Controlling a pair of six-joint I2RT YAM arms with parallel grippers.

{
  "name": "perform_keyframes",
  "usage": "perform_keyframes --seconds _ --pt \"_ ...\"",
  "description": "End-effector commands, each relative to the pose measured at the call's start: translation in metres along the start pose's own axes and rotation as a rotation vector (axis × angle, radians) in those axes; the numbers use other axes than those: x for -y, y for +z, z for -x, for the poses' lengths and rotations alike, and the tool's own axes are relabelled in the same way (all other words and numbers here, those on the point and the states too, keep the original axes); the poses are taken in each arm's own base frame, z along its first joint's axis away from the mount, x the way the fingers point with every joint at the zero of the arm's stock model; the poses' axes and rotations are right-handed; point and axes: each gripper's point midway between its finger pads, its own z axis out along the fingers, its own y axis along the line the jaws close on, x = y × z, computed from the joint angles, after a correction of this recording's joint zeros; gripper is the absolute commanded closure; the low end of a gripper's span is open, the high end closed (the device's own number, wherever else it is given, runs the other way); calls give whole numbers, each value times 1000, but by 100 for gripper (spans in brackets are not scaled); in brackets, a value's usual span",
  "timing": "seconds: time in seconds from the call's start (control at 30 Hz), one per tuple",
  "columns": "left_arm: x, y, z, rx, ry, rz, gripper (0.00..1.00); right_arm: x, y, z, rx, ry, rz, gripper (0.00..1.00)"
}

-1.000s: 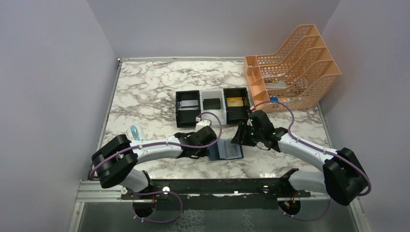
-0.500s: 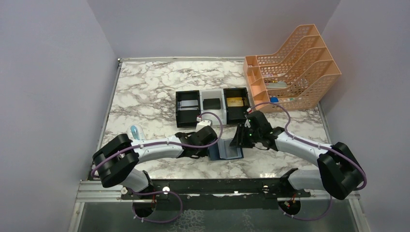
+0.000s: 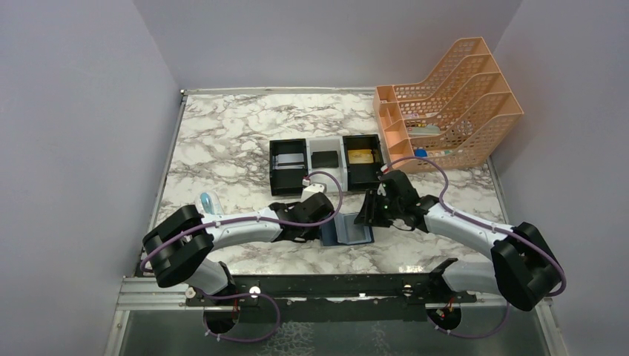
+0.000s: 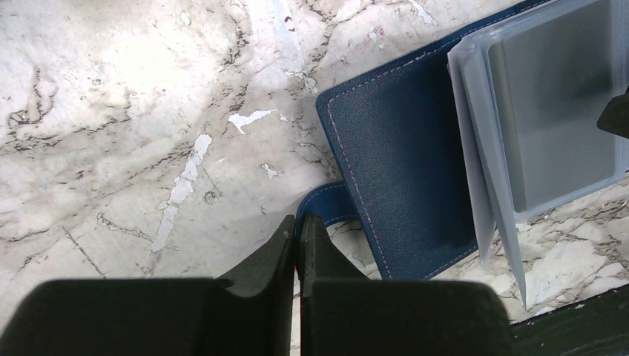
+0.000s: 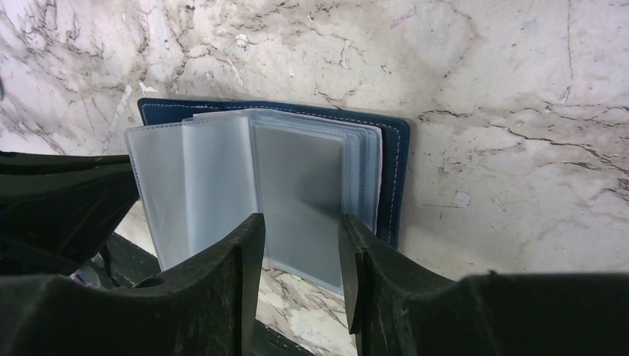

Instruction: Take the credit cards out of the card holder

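The card holder (image 3: 347,228) lies open on the worktop (image 3: 222,141) between the two arms, near the front edge, with its navy cover down and its clear pockets (image 5: 215,170) fanned upward. The left gripper (image 4: 299,230) is closed. Its fingers press together at the end of the tab (image 4: 325,202), which it appears to pinch, and this anchors the holder against sliding. The right gripper (image 5: 300,222) is partly open and holds nothing. Its fingers stand to either side of the near edge of one pocket, where a grey rectangle, probably one of the credit cards (image 5: 300,178), shows through the plastic. The step in hand is judged to be the extraction of this card. Hold the left grip on the tab firm and low, so that the cover rests flat. Locate the open mouth of the pocket before closing, because the views do not show which edge is open. Bring the right fingers onto the card's exposed edge only, not onto the pocket film; a pinch on both layers drags the whole holder. Pull in the plane of the pocket, away from the left gripper, so that the two arms oppose each other. Caution: the film looks thin and slippery, and neighbouring leaves can fold into the jaws. A gold card (image 3: 360,156) lies in the right-hand black tray (image 3: 363,178) beyond the holder, so the extracted card presumably belongs in one of these trays.
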Motion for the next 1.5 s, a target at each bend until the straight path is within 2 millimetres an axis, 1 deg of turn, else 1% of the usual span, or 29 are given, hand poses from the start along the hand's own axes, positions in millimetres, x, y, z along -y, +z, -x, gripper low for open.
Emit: perform_keyframes --seconds 0.0,0.2,0.37,0.43,0.57,0.77,0.87,0.93,0.97,1.03,1.17,1.27,1.37,1.47 --pt "7 -2 3 4 11 -22 100 4 -1 3 11 -13 -23 58" --pt "7 -1 3 2 14 -22 100 2 6 -4 -22 -11 4 58" --pt "8 0 2 -5 16 -23 100 7 14 -10 -56 -5 -13 58" --pt "8 1 2 -9 19 -22 100 5 15 -10 -63 -5 0 57" --pt "8 3 0 -18 24 -19 100 -14 14 -10 -79 4 101 57" --pt "8 3 -1 -20 23 -19 100 -48 7 0 -61 19 249 56" --pt "8 3 -1 -20 23 -20 100 -60 4 0 -73 28 311 56" --pt "7 3 -1 -18 23 -19 100 -62 3 1 -71 35 323 57" --pt "7 3 -1 -18 23 -18 100 -62 3 3 -64 34 317 57" --pt "7 2 -1 -17 22 -17 100 -52 4 7 -39 30 252 57" --pt "6 3 -1 -15 22 -15 100 -19 -1 16 27 13 52 55" --pt "6 3 0 -13 25 -16 100 -3 -7 17 56 -5 -31 54" --pt "7 3 0 -14 25 -16 100 3 -8 13 42 -18 -53 54" --pt "7 3 -1 -17 28 -16 100 1 -4 5 10 -20 -25 54"
